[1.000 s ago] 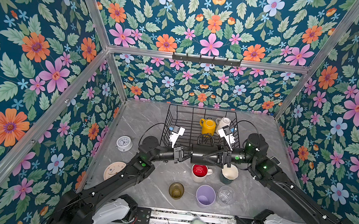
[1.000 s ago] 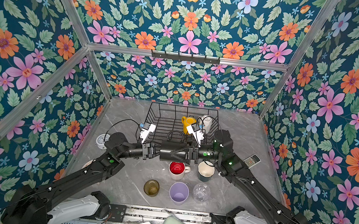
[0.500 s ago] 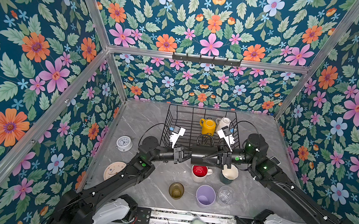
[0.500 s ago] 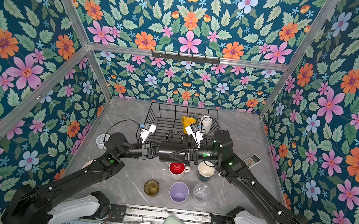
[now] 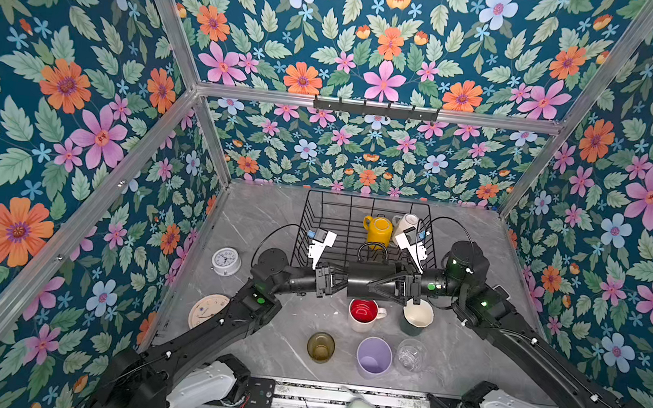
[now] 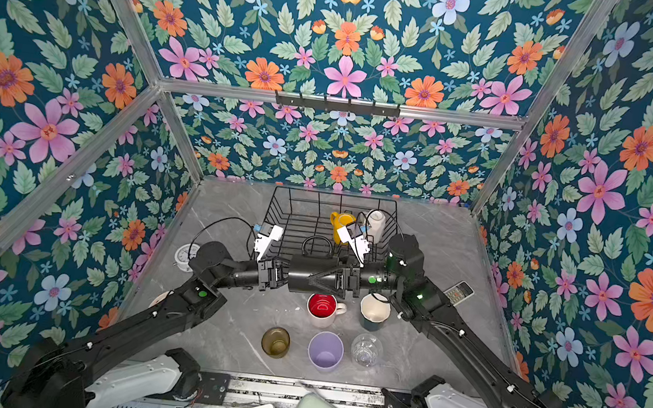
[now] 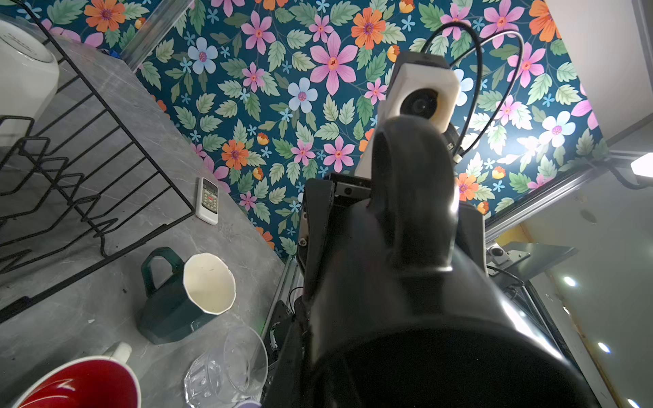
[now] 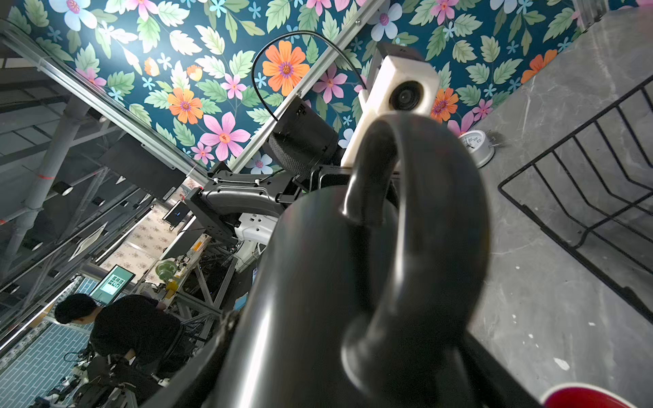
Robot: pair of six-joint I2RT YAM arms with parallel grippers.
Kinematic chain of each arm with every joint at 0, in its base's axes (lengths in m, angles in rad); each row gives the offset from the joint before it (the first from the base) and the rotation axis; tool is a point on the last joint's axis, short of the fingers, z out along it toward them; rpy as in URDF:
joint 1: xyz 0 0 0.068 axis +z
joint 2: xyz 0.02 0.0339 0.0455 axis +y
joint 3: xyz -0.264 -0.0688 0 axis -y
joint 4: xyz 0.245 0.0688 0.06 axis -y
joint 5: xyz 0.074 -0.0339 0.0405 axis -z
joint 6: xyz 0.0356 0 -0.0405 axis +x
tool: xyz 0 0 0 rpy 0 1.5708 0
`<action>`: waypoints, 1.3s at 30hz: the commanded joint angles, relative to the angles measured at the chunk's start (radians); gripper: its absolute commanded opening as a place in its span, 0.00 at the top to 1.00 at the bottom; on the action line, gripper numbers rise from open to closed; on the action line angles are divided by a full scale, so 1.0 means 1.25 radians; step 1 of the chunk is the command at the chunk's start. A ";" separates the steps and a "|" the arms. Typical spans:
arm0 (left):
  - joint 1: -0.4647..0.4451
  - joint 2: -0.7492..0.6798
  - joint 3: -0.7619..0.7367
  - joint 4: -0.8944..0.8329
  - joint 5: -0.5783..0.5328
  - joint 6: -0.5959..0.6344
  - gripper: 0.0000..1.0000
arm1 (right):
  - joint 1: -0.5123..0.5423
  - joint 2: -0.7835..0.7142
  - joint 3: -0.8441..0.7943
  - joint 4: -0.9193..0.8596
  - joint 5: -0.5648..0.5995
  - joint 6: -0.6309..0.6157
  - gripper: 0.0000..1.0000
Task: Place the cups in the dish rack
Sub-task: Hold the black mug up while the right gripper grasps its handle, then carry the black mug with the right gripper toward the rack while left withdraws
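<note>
Eight cups in all. Five are mugs: a yellow mug (image 5: 377, 228) and a white mug (image 5: 405, 224) in the upper middle, a black mug (image 5: 366, 278) at the centre, and a red-lined mug (image 5: 363, 316) and a teal mug (image 5: 416, 318) just below it. Three have no handle: an olive glass (image 5: 320, 346), a lilac tumbler (image 5: 373, 357) and a clear glass (image 5: 410, 355), all lower down. One wire rack (image 5: 367, 197). Two round clocks (image 5: 225, 260) (image 5: 204, 308) at centre left. One remote control (image 6: 459, 292). Two robot arms (image 5: 245, 313) (image 5: 510, 335).

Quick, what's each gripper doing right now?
Left gripper: closed on one end of the black mug, held in the air.
Right gripper: jaws wide, clamped around the body of the black mug.
</note>
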 commanded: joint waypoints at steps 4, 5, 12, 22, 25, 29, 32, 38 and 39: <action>0.000 -0.013 0.015 -0.007 0.011 0.042 0.69 | -0.013 -0.011 0.017 -0.076 0.143 -0.001 1.00; 0.000 -0.015 0.015 -0.011 0.010 0.044 0.65 | -0.017 -0.015 0.016 -0.080 0.143 -0.002 1.00; 0.000 -0.037 0.019 -0.074 -0.026 0.090 0.37 | -0.057 -0.046 0.024 -0.130 0.144 -0.012 1.00; 0.019 -0.101 0.064 -0.367 -0.232 0.197 0.22 | -0.138 -0.110 0.098 -0.385 0.200 -0.124 1.00; 0.023 -0.122 0.085 -0.450 -0.333 0.222 0.21 | -0.145 -0.114 0.135 -0.472 0.264 -0.162 1.00; 0.024 -0.164 0.111 -0.571 -0.519 0.248 0.16 | -0.147 -0.088 0.202 -0.603 0.373 -0.215 1.00; 0.024 -0.208 0.106 -0.611 -0.599 0.261 0.13 | -0.147 -0.057 0.254 -0.675 0.444 -0.255 1.00; 0.025 -0.298 0.075 -0.646 -0.687 0.259 0.07 | -0.147 0.019 0.334 -0.764 0.574 -0.342 1.00; 0.025 -0.309 0.073 -0.655 -0.697 0.258 0.07 | -0.148 0.031 0.342 -0.770 0.587 -0.354 1.00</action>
